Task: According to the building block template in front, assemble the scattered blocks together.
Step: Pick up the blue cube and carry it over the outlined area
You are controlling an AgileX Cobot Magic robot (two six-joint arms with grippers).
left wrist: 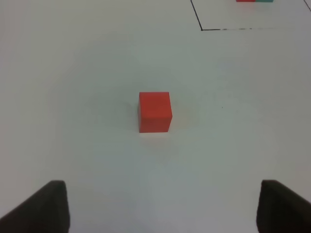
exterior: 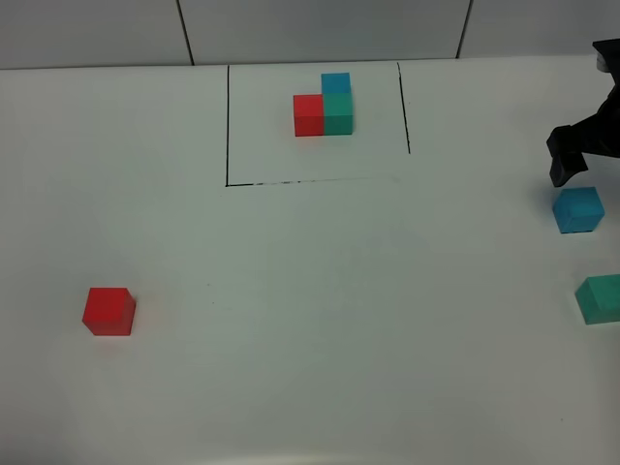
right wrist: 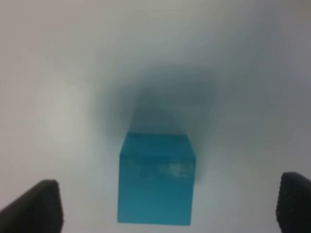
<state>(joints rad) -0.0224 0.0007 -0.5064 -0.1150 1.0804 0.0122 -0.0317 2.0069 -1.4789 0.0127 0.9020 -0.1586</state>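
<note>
Template (exterior: 325, 105) sits in its black frame at table (exterior: 320, 387) far centre. 3 loose: red block (exterior: 108, 311) near left, blue block (exterior: 578, 209) and green block (exterior: 601, 298) at right edge. Left hand (left wrist: 165, 208) wide open, empty, facing red block. Right hand (right wrist: 170, 208) wide open, blue block lined up between jaws.

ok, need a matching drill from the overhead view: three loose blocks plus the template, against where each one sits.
1 loose red block
2 loose blue block
3 loose teal block
4 template

A far side, inside the black lines
B right edge, cut off by the frame
C left, near side, alone
D right side, just beyond the teal one

Pairs: 1-C, 2-D, 3-B, 4-A
</note>
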